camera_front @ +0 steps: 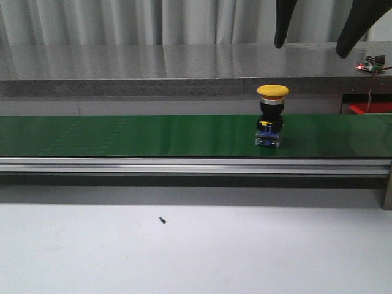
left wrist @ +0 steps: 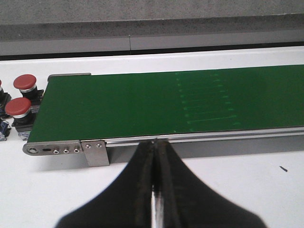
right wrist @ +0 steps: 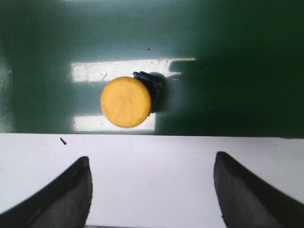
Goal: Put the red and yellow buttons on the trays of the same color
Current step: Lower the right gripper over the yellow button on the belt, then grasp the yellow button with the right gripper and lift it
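A yellow button [camera_front: 272, 92] with a black and blue base stands upright on the dark green belt [camera_front: 122, 135], right of centre. My right gripper [camera_front: 311, 49] hangs open high above it and slightly to its right, holding nothing. In the right wrist view the yellow button [right wrist: 126, 102] lies ahead of the open right gripper [right wrist: 152, 159]. Two red buttons [left wrist: 24, 82] [left wrist: 18, 107] stand beside the belt's end in the left wrist view. My left gripper [left wrist: 154, 142] is shut and empty, held high above the table. A corner of the red tray [camera_front: 369, 108] shows at far right.
The belt's aluminium rail [camera_front: 184, 165] runs along its near side, with white table [camera_front: 184, 251] in front. A grey ledge [camera_front: 122, 67] and curtain lie behind. A small circuit board with a red light [camera_front: 370, 63] sits at the back right. A tiny dark speck [camera_front: 162, 220] lies on the table.
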